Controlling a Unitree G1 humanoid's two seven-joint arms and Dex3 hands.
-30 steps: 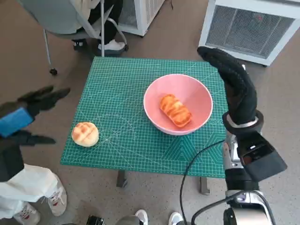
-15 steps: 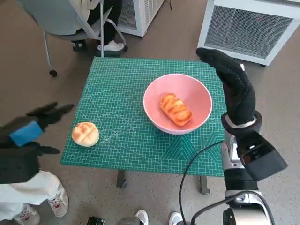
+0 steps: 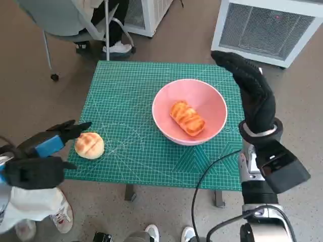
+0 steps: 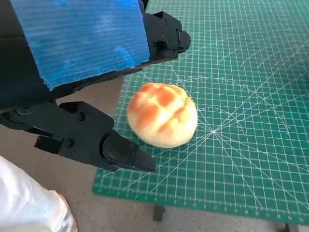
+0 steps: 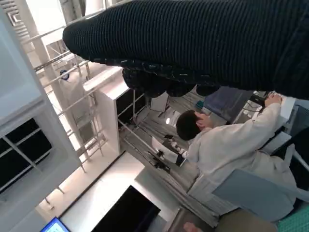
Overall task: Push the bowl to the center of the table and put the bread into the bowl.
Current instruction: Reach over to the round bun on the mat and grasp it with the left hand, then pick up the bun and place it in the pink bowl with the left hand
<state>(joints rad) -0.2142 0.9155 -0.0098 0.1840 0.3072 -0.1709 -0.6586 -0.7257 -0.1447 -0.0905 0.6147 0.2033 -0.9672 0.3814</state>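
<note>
A glossy pink bowl (image 3: 190, 111), round and deep with smooth sloping walls, sits on the green cutting mat (image 3: 136, 101) a little right of the table's middle. The mat is matte, printed with a fine white grid and fanning diagonal and curved lines. Inside the bowl lies an oblong loaf of bread (image 3: 187, 118), golden-orange with a ridged, glazed crust, resting diagonally across the bowl's bottom.

A second piece, a round bun (image 3: 89, 145), sits near the mat's near left corner. In the left wrist view the bun (image 4: 162, 114) is domed and pale cream at its base, with an orange-brown top scored in a crisscross pattern.

The left hand (image 3: 43, 154), hard black plastic with ribbed blue tape over its back, is at the table's left edge just beside the bun. Its fingers (image 4: 96, 140) are spread on either side of the bun without closing on it; a gap shows between them and the crust, so the hand grasps nothing.

The right hand (image 3: 250, 88), in a coarse black knitted glove, is raised at the right edge of the table beside the bowl, fingers extended and empty.

The right wrist view shows a seated person in a white top (image 5: 231, 145).
</note>
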